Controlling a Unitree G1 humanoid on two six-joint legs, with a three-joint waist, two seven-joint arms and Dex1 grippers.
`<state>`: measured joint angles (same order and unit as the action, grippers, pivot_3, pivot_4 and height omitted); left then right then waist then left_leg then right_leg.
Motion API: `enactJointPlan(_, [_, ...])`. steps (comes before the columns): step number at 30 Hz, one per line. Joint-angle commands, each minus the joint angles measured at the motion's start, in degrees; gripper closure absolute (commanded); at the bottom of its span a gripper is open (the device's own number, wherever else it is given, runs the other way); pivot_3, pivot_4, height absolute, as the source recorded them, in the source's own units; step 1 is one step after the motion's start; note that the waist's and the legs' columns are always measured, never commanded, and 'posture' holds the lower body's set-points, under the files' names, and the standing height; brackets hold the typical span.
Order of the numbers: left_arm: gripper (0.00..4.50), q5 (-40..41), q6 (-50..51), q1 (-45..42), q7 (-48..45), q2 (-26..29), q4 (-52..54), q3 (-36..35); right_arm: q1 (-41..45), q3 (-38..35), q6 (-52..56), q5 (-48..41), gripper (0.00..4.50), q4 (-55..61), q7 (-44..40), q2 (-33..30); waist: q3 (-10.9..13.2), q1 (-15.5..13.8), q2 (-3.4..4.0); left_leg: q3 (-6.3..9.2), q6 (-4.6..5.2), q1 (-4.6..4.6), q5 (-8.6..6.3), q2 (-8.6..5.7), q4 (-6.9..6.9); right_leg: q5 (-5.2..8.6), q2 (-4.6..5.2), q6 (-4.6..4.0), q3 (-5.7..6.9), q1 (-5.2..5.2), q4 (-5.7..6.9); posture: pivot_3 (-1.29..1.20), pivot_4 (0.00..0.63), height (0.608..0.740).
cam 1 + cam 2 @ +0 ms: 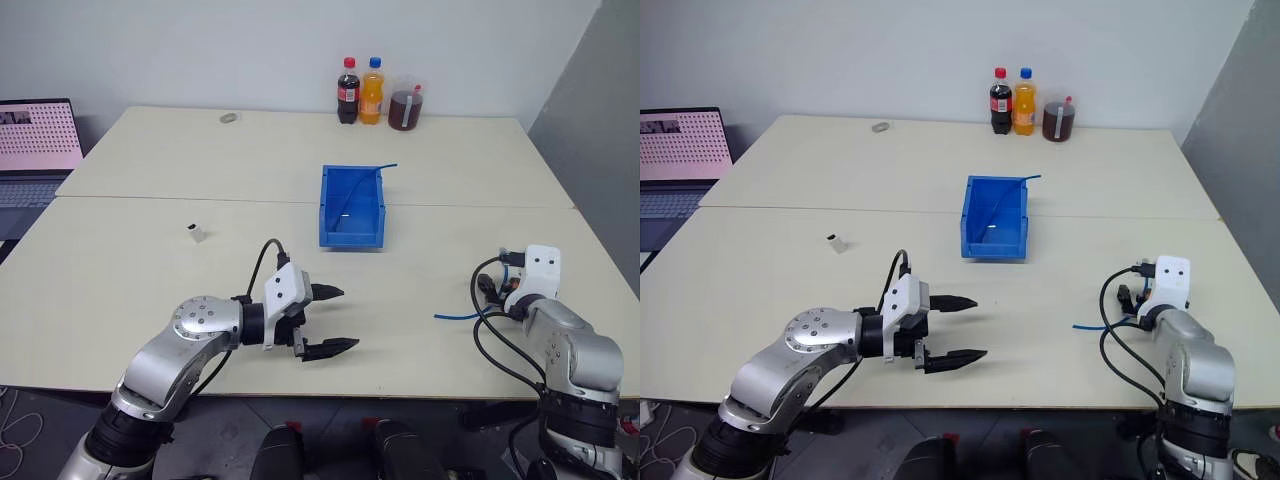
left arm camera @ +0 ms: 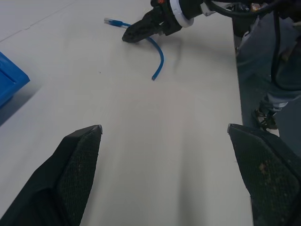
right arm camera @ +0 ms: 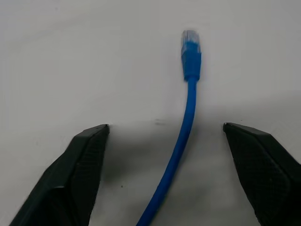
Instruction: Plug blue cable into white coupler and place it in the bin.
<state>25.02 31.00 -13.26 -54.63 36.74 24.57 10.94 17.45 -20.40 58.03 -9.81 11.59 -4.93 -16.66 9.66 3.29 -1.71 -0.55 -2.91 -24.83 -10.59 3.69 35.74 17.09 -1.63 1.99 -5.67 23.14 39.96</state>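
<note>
The blue cable (image 3: 188, 101) lies flat on the table near its front right edge, its clear-blue plug (image 3: 190, 47) pointing away from my right gripper (image 3: 164, 126). That gripper is open, with one finger on each side of the cable and touching nothing. In the left wrist view the cable (image 2: 159, 55) curves out from under the right gripper's dark fingers (image 2: 138, 30). The white coupler (image 1: 196, 234) sits alone on the left half of the table. My left gripper (image 1: 345, 318) hovers open and empty near the front middle, pointing right. The bin (image 1: 351, 238) stands at the table's centre.
A thin blue cable (image 1: 385, 167) hangs over the bin's far right corner. Two bottles (image 1: 360, 92) and a jar (image 1: 405, 106) stand at the far edge. A small grey object (image 1: 229, 118) lies at the far left, and a laptop (image 1: 35, 150) is off to the left.
</note>
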Motion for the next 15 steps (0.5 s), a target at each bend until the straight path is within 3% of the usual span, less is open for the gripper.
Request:
enactJointPlan(1, [0.00,-0.09,-0.74,-0.72,-0.27,-0.07,0.48,-0.02,1.67,-2.29,-0.31,-1.10,1.53,-0.62,-0.07,-1.31,0.00,0.00,0.00,0.01,0.00,0.00,0.00,0.00,0.00,0.00,0.00,0.00,0.01,0.00,0.00,0.00,0.150,0.740])
enactJointPlan(12, [0.00,-1.98,-4.35,-0.52,-0.06,-1.12,-0.95,0.21,4.28,-4.48,2.03,-4.50,4.46,-4.37,-2.92,-5.39,0.00,0.00,0.00,-0.01,0.00,0.00,0.00,0.00,0.00,0.00,0.00,0.00,-0.01,0.00,0.00,0.00,0.150,0.740])
enactJointPlan(15, [0.00,-0.13,-3.24,1.67,-0.91,-0.30,-0.24,-1.08,4.49,-0.49,3.32,-6.73,4.46,-3.63,-10.35,-11.26,0.03,0.02,0.04,-0.02,0.00,0.00,0.00,0.00,-0.01,0.00,0.00,0.00,-0.02,0.01,0.00,0.00,0.150,0.740])
